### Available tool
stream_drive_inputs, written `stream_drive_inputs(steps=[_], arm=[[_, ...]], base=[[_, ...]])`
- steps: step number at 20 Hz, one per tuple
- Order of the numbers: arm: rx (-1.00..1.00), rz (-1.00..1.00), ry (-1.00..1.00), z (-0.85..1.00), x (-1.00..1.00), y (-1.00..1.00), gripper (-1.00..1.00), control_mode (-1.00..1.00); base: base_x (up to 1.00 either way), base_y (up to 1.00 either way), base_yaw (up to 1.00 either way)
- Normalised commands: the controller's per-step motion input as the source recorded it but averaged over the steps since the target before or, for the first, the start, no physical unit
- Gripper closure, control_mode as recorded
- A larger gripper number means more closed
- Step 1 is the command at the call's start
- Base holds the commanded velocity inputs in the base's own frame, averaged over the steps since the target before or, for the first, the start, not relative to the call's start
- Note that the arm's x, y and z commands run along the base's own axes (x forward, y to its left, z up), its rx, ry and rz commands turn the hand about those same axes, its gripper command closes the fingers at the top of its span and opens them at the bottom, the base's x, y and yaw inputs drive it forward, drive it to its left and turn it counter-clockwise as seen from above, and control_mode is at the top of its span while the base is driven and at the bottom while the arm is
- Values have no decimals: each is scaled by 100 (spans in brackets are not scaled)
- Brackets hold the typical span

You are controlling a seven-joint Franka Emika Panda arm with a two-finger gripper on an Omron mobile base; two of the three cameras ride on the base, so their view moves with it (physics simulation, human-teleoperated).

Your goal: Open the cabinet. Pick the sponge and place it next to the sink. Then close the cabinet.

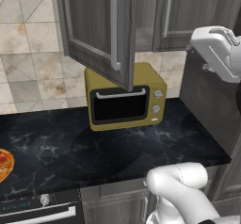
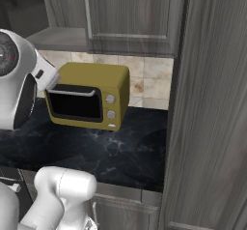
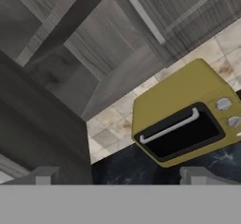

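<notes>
Above the dark counter (image 1: 141, 143) we see the cabinet (image 1: 155, 16) with its left door (image 1: 94, 30) swung out over the yellow microwave (image 1: 124, 98). We judge the opening step about done; next we must find and reach the sponge, not yet spotted. Our gripper (image 3: 120, 176) stands wide apart, empty.

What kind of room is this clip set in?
A rendered kitchen: a yellow microwave on a dark marble counter, a wall cabinet with one door open, and tiled backsplash.
</notes>
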Motion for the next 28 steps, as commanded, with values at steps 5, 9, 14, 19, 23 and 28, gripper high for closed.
stream_drive_inputs(steps=[5, 9, 14, 19, 23, 28], arm=[[0, 0, 2, -23, 37, 31, -100, -100], [0, 0, 0, -7, 49, 0, -100, -100], [8, 0, -8, -1, 41, 20, -100, -100], [11, 10, -6, 0, 35, 47, -100, -100], [11, 19, -4, 0, 30, 41, -100, -100], [7, 27, 0, 0, 48, 10, -100, -100]], base=[[0, 0, 0], [0, 0, 0], [0, 0, 0], [0, 0, 0], [0, 0, 0], [0, 0, 0]])
